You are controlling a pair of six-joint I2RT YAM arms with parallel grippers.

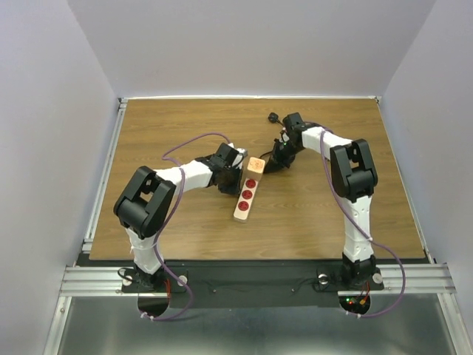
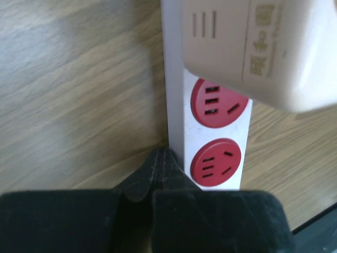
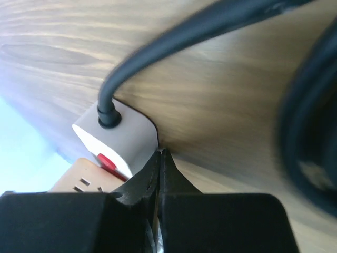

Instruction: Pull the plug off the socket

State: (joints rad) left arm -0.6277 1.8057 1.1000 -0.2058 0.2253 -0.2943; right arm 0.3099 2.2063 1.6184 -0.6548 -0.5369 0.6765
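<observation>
Both claws pinched together, empty; the socket (image 1: 245, 196) stretches lengthwise ahead of left gripper (image 2: 161, 159), cord end at right gripper (image 3: 160, 158).

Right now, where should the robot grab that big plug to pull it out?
Probably by the plug on its chunky beige body, with one finger on each flat side, coming down from above. It sticks up from the far end of the socket strip, so its sides stand above the strip. A straight upward pull should slide it out.
</observation>
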